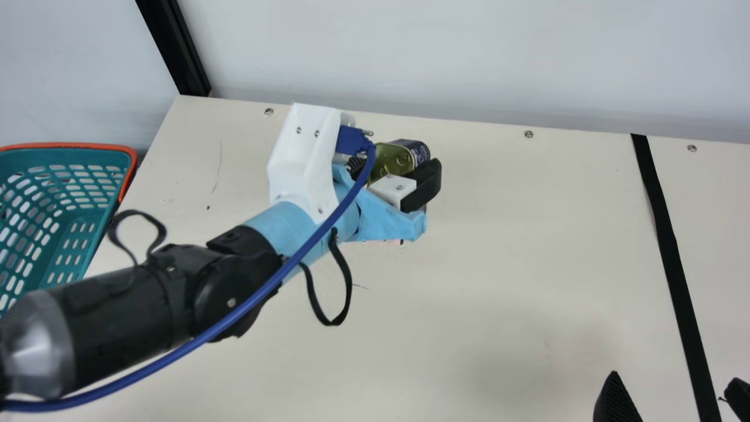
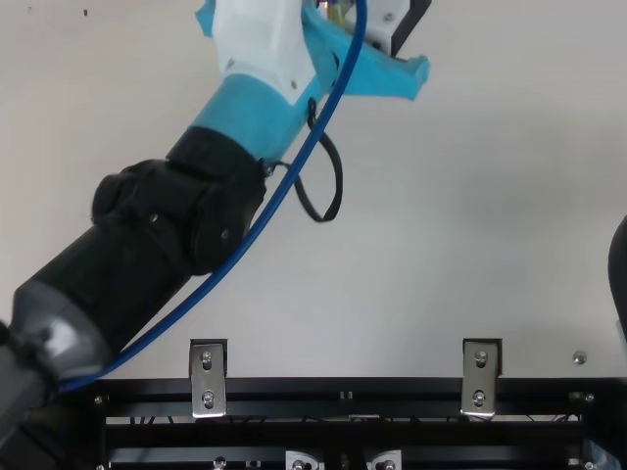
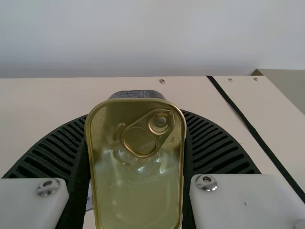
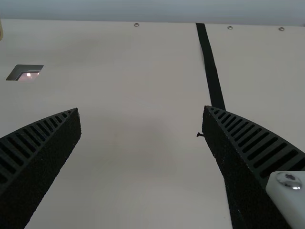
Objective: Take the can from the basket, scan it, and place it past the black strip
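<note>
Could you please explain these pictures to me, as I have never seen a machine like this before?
This is a robot with two black arms working at a cream table. The main view comes from a camera on a movable neck between the arms, the top view from a fixed camera above the table, and each wrist view from a camera on that arm.

The left end effector holds a can between its two ribbed fingers; the can's gold lid has a pull tab. The right end effector is open, with nothing between its fingers.

A black strip runs across the table, and the right wrist view shows a small square opening in the surface. At the main view's left is a teal basket with an orange rim.
</note>
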Robot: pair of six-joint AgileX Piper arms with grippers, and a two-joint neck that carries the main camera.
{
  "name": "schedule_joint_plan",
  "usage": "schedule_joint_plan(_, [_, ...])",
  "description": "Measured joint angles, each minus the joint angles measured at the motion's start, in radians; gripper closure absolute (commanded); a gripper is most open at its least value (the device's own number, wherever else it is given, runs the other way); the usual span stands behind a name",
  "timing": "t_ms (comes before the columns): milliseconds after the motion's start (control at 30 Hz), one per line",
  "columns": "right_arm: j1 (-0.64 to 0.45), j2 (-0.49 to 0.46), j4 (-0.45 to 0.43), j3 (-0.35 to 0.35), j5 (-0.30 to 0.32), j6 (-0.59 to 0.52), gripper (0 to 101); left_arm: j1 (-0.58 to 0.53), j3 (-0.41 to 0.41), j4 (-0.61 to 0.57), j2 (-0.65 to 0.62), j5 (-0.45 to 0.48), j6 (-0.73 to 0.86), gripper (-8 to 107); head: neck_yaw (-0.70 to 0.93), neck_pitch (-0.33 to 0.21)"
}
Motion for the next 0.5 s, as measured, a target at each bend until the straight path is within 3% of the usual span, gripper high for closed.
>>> schedule_joint_plan(500, [0.0, 0.0, 0.0, 0.0, 0.0, 0.0, 0, -0.048, 0.064, 0.068, -0.105, 0.086, -0.072, 89, 0.0, 0.0])
